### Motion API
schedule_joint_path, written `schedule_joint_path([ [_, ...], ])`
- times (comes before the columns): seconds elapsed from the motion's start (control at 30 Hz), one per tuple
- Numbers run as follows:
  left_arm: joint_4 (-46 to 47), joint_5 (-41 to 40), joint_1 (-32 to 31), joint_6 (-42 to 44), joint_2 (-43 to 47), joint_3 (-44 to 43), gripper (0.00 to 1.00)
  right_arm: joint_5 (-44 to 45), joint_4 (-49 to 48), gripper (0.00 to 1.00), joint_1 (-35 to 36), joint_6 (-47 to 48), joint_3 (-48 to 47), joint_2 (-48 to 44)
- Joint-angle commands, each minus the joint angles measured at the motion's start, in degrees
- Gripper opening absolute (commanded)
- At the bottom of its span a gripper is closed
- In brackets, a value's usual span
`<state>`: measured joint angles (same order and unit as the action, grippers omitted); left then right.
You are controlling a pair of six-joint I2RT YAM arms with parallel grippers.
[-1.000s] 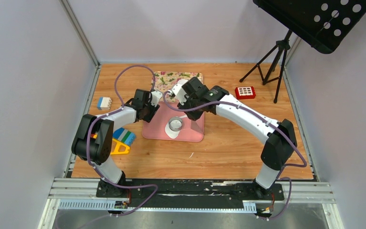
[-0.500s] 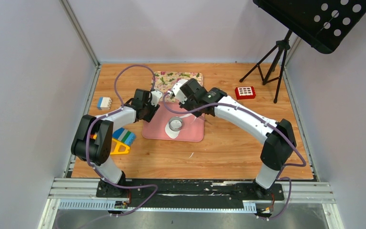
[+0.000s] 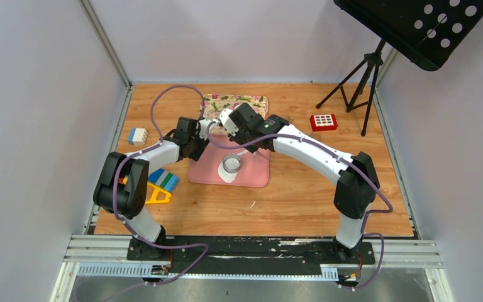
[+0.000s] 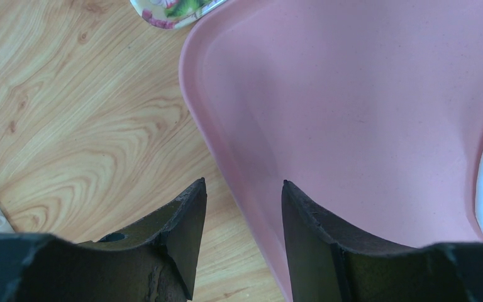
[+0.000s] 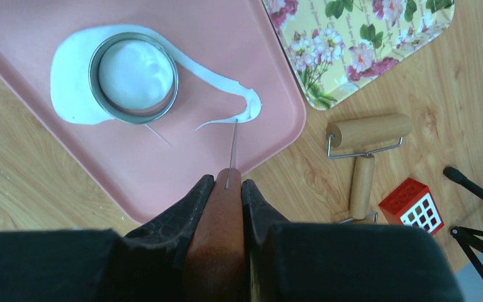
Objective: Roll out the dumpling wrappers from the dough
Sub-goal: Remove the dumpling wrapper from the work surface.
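In the right wrist view a metal ring cutter (image 5: 133, 77) stands on the white dough (image 5: 69, 88) sheet on the pink mat (image 5: 163, 170). Inside the ring lies a round white dumpling wrapper (image 5: 132, 72). A thin curled dough scrap (image 5: 239, 100) trails off to the right of the ring. My right gripper (image 5: 227, 181) is shut on a brown-handled needle tool (image 5: 223, 226), and its needle tip touches the scrap's end. My left gripper (image 4: 244, 182) is open, with the mat's left edge (image 4: 226, 157) running between its fingers. From above, the ring cutter (image 3: 231, 165) sits below both grippers.
A floral tray (image 5: 365, 44) lies beyond the mat. A wooden roller (image 5: 365, 151) and a red block (image 5: 413, 204) lie on the table to the right. Coloured blocks (image 3: 163, 180) and a blue-white block (image 3: 138, 135) lie to the left. A tripod (image 3: 360, 82) stands at the back right.
My right arm has swung left and a little farther back with the needle tool in it. The left arm, the ring and the dough have not moved.
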<state>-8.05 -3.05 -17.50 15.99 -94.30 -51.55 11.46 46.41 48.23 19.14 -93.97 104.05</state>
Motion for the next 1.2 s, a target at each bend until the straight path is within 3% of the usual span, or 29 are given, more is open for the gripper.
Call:
schedule_joint_path([
  [0.0,0.16,0.66,-0.17,0.17,2.59,-1.23,0.55,1.51,-2.77,0.00,0.42,-0.86,-3.82,2.36],
  [0.23,0.61,1.58,-0.17,0.07,2.89,-0.97,0.55,1.94,-7.51,0.00,0.62,0.55,-5.08,5.27],
  [0.7,0.69,1.73,-0.17,0.04,3.41,-0.75,0.55,-13.55,-14.42,0.00,0.69,2.21,-10.35,10.43],
  [1.17,0.98,1.82,-0.17,-0.14,3.77,-0.48,0.56,-10.19,-21.99,0.00,0.46,5.66,-11.53,5.53],
])
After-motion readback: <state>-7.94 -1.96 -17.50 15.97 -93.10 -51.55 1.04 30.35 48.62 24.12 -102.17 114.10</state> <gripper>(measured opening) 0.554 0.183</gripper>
